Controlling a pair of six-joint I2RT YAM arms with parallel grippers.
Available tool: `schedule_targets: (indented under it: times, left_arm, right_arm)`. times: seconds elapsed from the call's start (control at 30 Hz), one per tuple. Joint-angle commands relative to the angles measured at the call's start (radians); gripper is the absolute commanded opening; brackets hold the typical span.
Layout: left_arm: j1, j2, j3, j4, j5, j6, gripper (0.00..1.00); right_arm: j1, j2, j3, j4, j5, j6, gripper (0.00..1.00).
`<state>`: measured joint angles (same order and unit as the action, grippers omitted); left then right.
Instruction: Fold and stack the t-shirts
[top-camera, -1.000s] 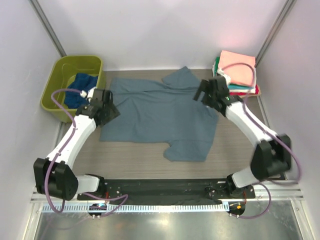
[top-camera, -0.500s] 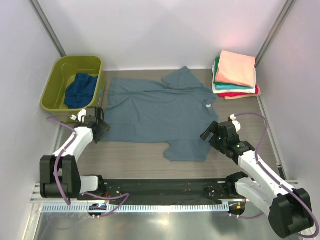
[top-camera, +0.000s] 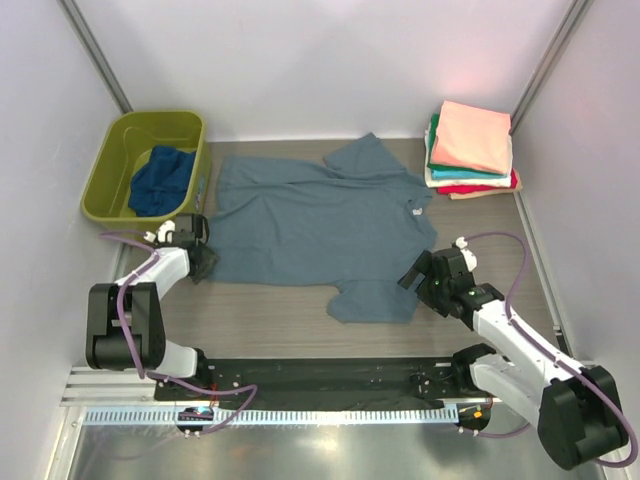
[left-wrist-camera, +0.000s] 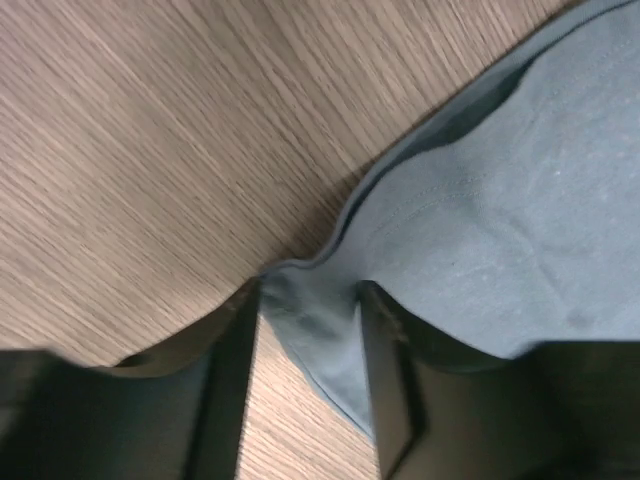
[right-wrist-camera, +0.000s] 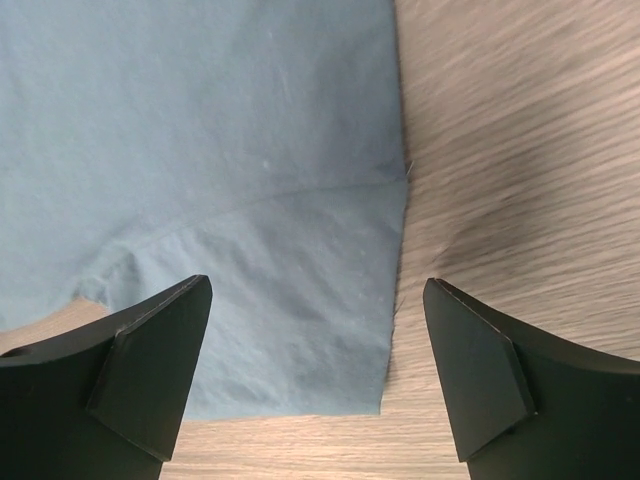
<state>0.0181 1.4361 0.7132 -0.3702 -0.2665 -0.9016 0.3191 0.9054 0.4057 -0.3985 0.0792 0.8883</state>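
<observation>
Squarely between left pincer (left-wrist-camera: 308, 292) fingers — shirt corner (left-wrist-camera: 322, 345)

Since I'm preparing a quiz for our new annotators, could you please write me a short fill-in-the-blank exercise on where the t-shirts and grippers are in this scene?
1. The navy t-shirt lies inside the olive ____.
2. On the folded stack, the top t-shirt is salmon ____.
3. The right gripper is wide ____ over an edge of the grey-blue t-shirt.

Missing words: tub; pink; open.
</observation>
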Motion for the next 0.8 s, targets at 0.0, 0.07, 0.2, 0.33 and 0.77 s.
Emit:
schedule_targets:
  times: [0.0,0.07,0.2,0.33,0.77]
  left_arm:
    - [0.005,0.043,-0.035,0.063,0.027,0.013,0.44]
    - [0.005,0.053,-0.034,0.071,0.035,0.017,0.35]
    - [0.005,0.06,-0.034,0.079,0.053,0.021,0.27]
    - [0.005,0.047,-0.034,0.077,0.055,0.03,0.2]
    - [0.005,0.021,-0.041,0.071,0.061,0.036,0.15]
  right_arm:
    - [0.055,0.03,-0.011,0.004,0.02,0.05,0.93]
    - [0.093,0.055,-0.025,0.013,0.03,0.075,0.91]
    - [0.225,0.079,-0.047,0.03,0.071,0.193,0.87]
    - [0.307,0.056,-0.077,0.013,0.09,0.256,0.84]
    - [0.38,-0.076,-0.03,-0.26,0.105,0.29,0.85]
